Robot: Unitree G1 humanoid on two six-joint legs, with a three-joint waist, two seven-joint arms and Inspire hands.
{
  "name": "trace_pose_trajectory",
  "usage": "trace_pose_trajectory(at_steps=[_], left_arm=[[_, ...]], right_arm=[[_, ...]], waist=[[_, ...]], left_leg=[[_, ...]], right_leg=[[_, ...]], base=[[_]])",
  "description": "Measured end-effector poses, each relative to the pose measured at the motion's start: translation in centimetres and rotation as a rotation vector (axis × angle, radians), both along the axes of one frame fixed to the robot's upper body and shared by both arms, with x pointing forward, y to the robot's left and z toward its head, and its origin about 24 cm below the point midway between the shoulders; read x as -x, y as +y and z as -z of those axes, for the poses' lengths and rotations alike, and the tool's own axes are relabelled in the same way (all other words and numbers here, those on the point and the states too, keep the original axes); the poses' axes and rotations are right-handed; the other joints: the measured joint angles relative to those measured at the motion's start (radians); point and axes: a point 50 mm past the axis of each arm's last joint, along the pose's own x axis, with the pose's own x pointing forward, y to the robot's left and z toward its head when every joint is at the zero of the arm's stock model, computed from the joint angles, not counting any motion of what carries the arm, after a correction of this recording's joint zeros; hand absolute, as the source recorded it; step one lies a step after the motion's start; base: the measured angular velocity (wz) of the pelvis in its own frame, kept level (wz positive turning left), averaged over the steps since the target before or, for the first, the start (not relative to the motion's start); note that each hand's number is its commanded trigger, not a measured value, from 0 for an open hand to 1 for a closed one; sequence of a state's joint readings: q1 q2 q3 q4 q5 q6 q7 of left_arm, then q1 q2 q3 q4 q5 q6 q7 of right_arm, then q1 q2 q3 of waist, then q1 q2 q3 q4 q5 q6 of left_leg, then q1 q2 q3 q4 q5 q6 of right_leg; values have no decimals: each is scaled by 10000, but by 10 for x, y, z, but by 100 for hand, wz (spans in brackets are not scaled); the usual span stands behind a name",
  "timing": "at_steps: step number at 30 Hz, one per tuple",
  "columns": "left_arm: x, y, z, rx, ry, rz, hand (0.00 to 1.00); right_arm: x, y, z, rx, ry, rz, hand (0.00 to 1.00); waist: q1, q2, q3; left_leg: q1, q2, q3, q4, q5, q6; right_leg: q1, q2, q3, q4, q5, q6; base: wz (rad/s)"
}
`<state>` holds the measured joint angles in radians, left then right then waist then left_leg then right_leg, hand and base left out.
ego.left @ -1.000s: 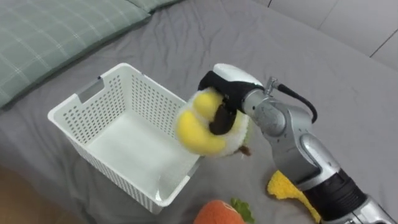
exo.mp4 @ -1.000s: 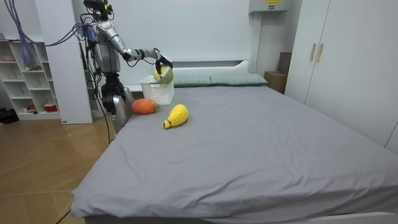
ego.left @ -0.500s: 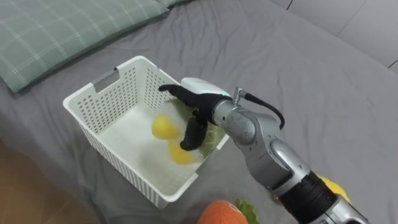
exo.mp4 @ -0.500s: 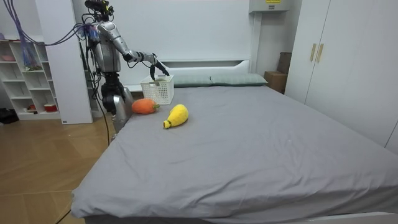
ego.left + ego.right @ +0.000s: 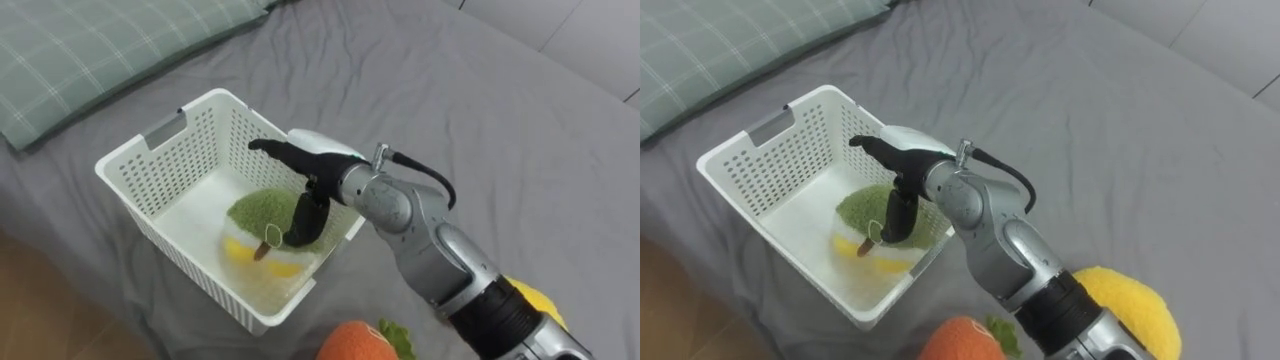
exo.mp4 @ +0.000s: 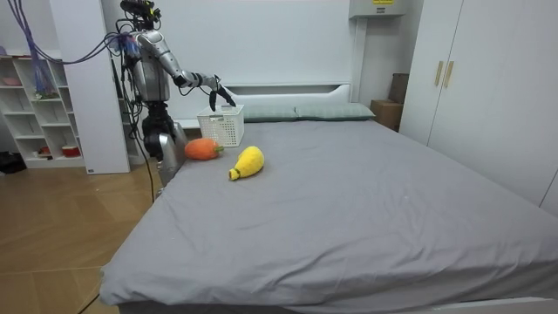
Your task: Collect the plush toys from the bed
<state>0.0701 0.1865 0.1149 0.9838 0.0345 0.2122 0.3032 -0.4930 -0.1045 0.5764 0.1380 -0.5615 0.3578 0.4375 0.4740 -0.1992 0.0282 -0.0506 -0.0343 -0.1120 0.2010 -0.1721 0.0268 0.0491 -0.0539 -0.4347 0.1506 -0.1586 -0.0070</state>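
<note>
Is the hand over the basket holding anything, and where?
Nothing: the right hand hangs open over the white basket, the green-and-yellow plush toy lying loose inside.

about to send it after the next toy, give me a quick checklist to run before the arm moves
1. Green and yellow plush toy inside the white basket: ok.
2. Right hand open, fingers straight, holding nothing: ok.
3. Right hand clear of the basket: not ok, its fingers hang down inside the rim, just above the toy.
4. Basket upright on the bed: ok.
5. Bed cleared of toys: not ok, an orange carrot toy and a yellow toy lie beside the basket.
</note>
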Motion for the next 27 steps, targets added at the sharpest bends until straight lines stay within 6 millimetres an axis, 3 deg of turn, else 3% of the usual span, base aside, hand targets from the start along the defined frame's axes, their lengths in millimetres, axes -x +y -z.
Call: trace_pose_trajectory(at_steps=[12, 14, 18, 20, 23, 27], left_arm=[[3, 1, 0, -29, 34, -46, 0], [7, 1, 2, 32, 72, -186, 0], [18, 1, 4, 9, 265, -573, 0], [19, -2, 6, 134, 275, -677, 0], [23, -7, 9, 264, 300, -785, 0], [31, -9, 10, 396, 283, -1156, 0]], right_arm=[[-3, -3, -12, -945, -308, 9, 0], [-5, -8, -16, -1188, -700, 212, 0], [-6, -14, -19, -1864, -1285, 647, 0], [-6, -25, -16, -2250, -1291, 1068, 0], [-3, -50, -11, -2795, -1366, 2111, 0], [-3, -80, -6, -3006, -1827, 3490, 0]], waist=[[-88, 131, 21], [-160, 174, 34], [-629, 258, 56], [-771, 353, 34], [-1028, 532, -61], [-1448, 689, -156]], left_leg=[[71, 0, 22, 24, 4, -1], [130, 2, 50, 19, 4, 0], [234, 33, 190, 28, -2, 4], [251, 33, 281, 28, -8, 14], [321, 26, 319, 5, -13, 46], [579, 73, 594, -182, -2, 64]], right_leg=[[65, 20, 108, 10, 0, 0], [109, 26, 196, 9, 1, 2], [197, 4, 430, 10, 11, 6], [182, 12, 480, 22, 20, 6], [209, 9, 521, 31, 40, 33], [232, 1, 855, 68, 43, 36]], base=[[0], [-4], [-3], [-9], [-10], [-23]])
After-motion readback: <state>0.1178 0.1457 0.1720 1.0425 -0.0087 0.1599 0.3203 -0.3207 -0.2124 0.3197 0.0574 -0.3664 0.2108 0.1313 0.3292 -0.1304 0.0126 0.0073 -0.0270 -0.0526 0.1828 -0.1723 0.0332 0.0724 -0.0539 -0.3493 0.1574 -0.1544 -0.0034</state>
